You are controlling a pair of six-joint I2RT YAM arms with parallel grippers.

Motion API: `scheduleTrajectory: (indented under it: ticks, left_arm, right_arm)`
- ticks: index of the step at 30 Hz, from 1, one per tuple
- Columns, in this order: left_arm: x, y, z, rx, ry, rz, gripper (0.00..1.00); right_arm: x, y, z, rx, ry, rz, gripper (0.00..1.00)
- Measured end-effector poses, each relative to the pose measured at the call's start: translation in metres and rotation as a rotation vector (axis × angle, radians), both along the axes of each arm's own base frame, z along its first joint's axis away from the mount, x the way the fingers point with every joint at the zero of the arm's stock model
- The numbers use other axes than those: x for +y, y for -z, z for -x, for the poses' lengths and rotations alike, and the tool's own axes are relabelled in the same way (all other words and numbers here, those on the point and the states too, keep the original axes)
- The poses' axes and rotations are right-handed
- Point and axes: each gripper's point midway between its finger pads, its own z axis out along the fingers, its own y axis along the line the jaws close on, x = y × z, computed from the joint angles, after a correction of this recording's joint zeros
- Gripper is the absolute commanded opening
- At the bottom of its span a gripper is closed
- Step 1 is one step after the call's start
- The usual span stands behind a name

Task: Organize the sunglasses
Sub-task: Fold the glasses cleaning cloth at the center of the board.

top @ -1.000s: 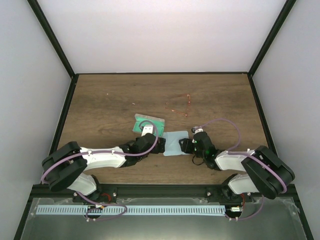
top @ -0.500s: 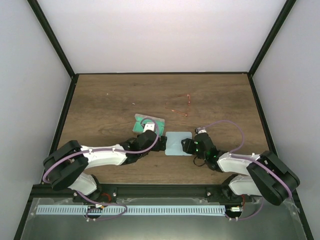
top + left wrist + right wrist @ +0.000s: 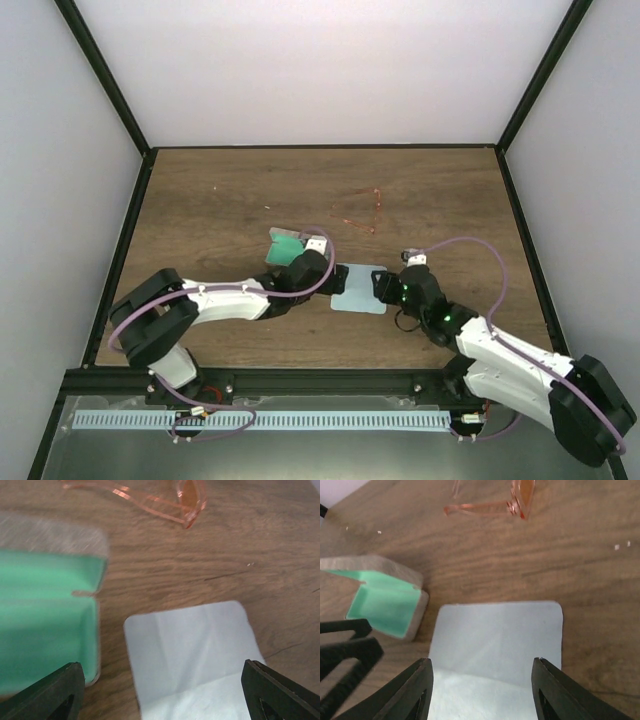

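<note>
Toward the desk's near edge, the left gripper [image 3: 160,692] hangs wide open and the right gripper [image 3: 480,690] part open, both empty, over the blue cloth [image 3: 495,640]; farther toward the far edge lie the sunglasses [image 3: 521,495], likely light, thin and fragile, best pinched at the bridge.

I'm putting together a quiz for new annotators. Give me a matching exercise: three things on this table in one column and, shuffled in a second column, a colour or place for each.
Things:
1. sunglasses
2. cloth
3. case

Descriptions:
A. open, green inside
B. pale blue, lying flat
C. thin reddish frame, farthest from the arm bases

Pairs: 1-C, 2-B, 3-A
</note>
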Motion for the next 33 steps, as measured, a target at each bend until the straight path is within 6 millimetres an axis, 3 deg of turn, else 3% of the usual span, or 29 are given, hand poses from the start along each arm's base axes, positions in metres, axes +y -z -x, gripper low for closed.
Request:
scheduleTrajectory:
  ticks: [4, 7, 10, 19, 27, 33]
  left_arm:
    - [-0.022, -0.011, -0.013, -0.026, 0.020, 0.015, 0.82]
    - [-0.039, -0.011, -0.025, -0.039, 0.033, 0.006, 0.74]
    - [-0.047, 0.002, -0.031, -0.026, 0.039, -0.026, 0.70]
    - [-0.039, 0.048, -0.033, 0.046, 0.018, -0.142, 0.71]
    - [-0.034, 0.054, -0.049, 0.046, -0.050, -0.157, 0.69]
    - [-0.032, 0.056, -0.052, 0.042, -0.073, -0.168, 0.62]
  right_arm:
    - [0.003, -0.017, -0.018, -0.024, 0.027, 0.049, 0.56]
    - [0.003, -0.012, -0.032, 0.003, 0.055, 0.118, 0.54]
    - [-0.003, -0.001, -0.037, 0.027, 0.072, 0.163, 0.54]
    - [-0.021, -0.007, -0.043, 0.004, 0.116, 0.161, 0.53]
    - [-0.023, -0.002, -0.042, 0.014, 0.113, 0.165, 0.54]
    - [-0.023, -0.002, -0.042, 0.014, 0.114, 0.166, 0.54]
